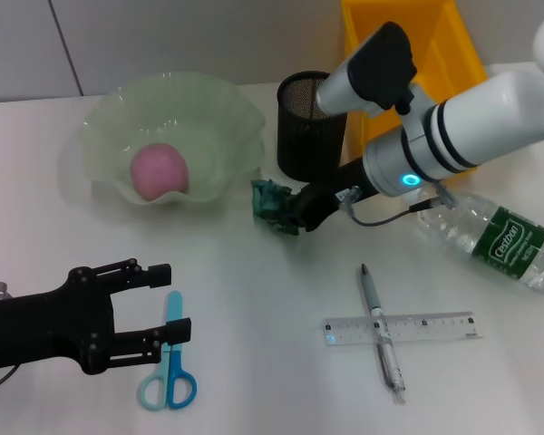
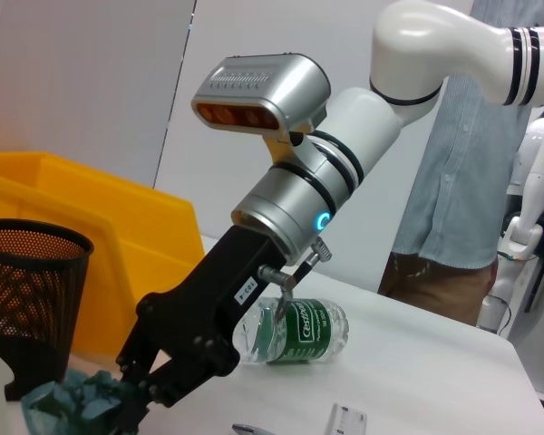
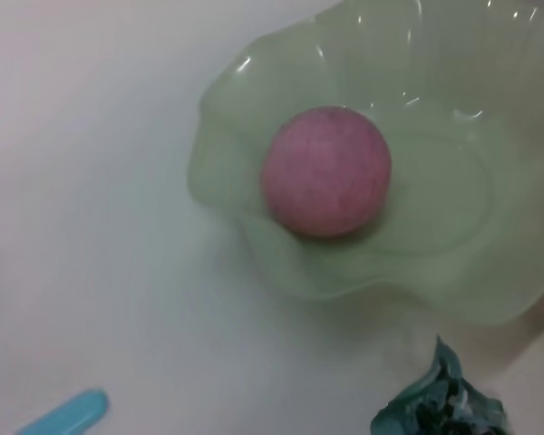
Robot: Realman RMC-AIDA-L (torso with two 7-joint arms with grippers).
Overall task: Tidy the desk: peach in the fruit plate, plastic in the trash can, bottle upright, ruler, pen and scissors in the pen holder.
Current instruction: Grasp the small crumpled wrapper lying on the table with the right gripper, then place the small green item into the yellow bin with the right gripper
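Item in hand: crumpled green plastic point(image 1: 274, 207), lying on the desk between the fruit plate point(image 1: 109, 127) and the black mesh pen holder point(image 1: 306, 122), with the right gripper point(image 1: 301, 210) down at it, fingers closed onto the wad as far as the left wrist view shows; the peach point(image 1: 159, 170) already sits in the plate. Next move, by judgement: lift the plastic clear and carry it over the pen holder to the yellow trash can point(image 1: 408, 54) behind. Outstanding: bottle point(image 1: 494, 237) on its side, pen point(image 1: 382, 332) lying across the ruler point(image 1: 402, 329), and scissors point(image 1: 170, 358) beside the left gripper point(image 1: 163, 304), which hovers with fingers apart.
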